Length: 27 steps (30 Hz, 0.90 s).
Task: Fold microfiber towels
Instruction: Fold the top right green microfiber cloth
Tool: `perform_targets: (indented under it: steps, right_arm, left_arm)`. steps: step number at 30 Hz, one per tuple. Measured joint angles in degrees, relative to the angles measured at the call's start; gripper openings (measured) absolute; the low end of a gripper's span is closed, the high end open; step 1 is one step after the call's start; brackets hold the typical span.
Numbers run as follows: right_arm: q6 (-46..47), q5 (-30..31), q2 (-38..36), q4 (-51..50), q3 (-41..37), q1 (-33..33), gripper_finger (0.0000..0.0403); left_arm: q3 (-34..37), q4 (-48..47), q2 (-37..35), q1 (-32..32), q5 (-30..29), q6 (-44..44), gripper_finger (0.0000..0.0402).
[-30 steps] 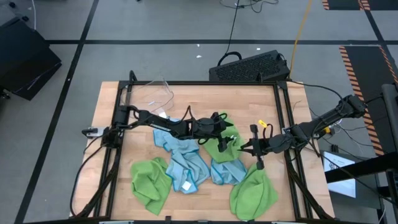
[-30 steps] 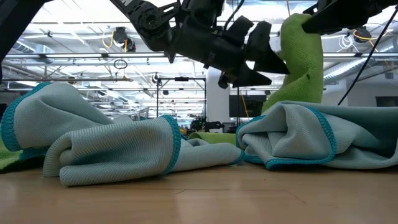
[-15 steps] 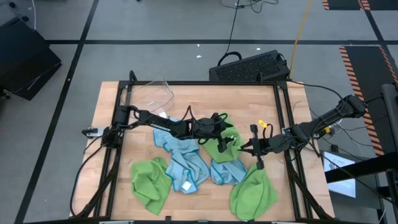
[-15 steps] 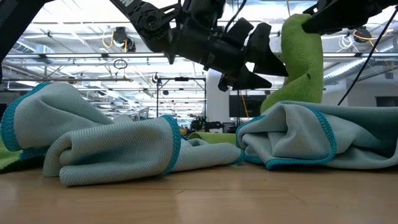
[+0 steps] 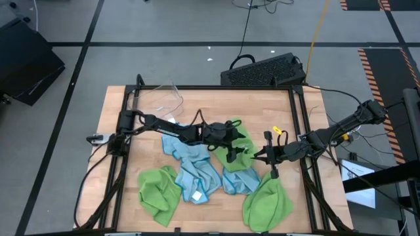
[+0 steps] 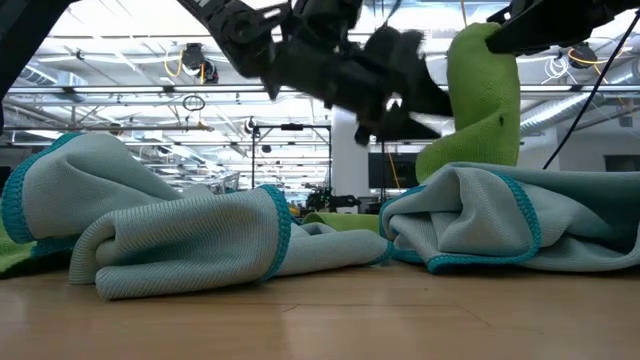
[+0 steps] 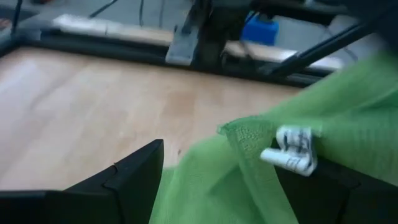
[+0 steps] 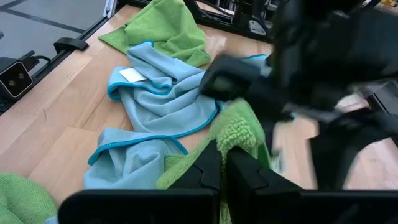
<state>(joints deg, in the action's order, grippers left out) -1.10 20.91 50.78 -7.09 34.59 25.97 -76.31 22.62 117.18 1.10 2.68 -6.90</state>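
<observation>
Mid-pile right now, nothing folded yet by the look of it. Five towels dumped in a loose heap on the wooden tabletop (image 5: 275,105), blue ones (image 5: 195,167) bunched in the middle, one green towel (image 5: 159,190) off toward the near left corner, another green one (image 5: 268,204) near the right.

Right tool (image 5: 257,156) pressed together, pinching a corner of the third green towel (image 6: 485,95) and holding it up off the pile; in the low view it hangs like a tall lime column above a crumpled blue towel (image 6: 500,225). Probably lifted like that to pull it free of the heap and let it hang open.

Left tool (image 5: 234,155) spread wide, right up against the same green cloth, fingers (image 7: 124,180) either side of a hemmed edge with the little white tag (image 7: 292,149) showing in the left wrist view. Not closed on anything yet. Looks like going for a second corner, so the towel can be stretched flat between both arms before laying it down.

Clear plastic bin (image 5: 164,98) sitting at the far left of the tabletop, out of the way, well apart from the pile.

Risk, as a guess: grabbing a bunched fold instead of the true corner.
</observation>
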Motion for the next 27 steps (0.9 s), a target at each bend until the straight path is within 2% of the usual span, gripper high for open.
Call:
perform_targets:
  steps: [6, 10, 14, 16, 21, 23, 27]
  right_arm:
    - [-2.9, 0.1, 0.0, 0.0, 0.0, 0.0, 0.0000]
    - [-5.4, 2.2, 0.0, -0.1, 0.0, -0.1, 0.0000]
    - [-6.3, 3.3, 0.0, -1.3, 0.0, -0.2, 0.0000]
    - [-6.6, 3.2, 0.0, -1.2, 0.0, -0.2, 0.0000]
    - [-7.8, 4.5, 0.0, -1.3, 0.0, -0.2, 0.0000]
    - [-9.0, 4.9, 0.0, -1.7, 0.0, -0.2, 0.0000]
    - [-10.8, 4.8, 0.0, -2.1, 0.0, -0.2, 0.0000]
  left_arm:
    - [-0.1, -10.1, -8.4, 1.8, 1.0, 5.8, 0.0270]
    - [-0.1, -18.1, -14.1, 3.5, -1.4, 9.0, 0.0256]
    - [-0.1, -22.8, -15.7, 5.8, -1.4, 11.6, 0.0251]
    - [-0.1, -23.1, -15.5, 6.8, 1.6, 11.9, 0.0254]
    - [-0.1, -20.5, -11.1, 7.6, 14.7, 11.5, 0.0271]
    - [0.0, -18.4, -9.1, 6.9, 16.7, 11.8, 0.0280]
    - [-0.1, -11.7, -6.4, 5.4, 16.8, 11.0, 0.0299]
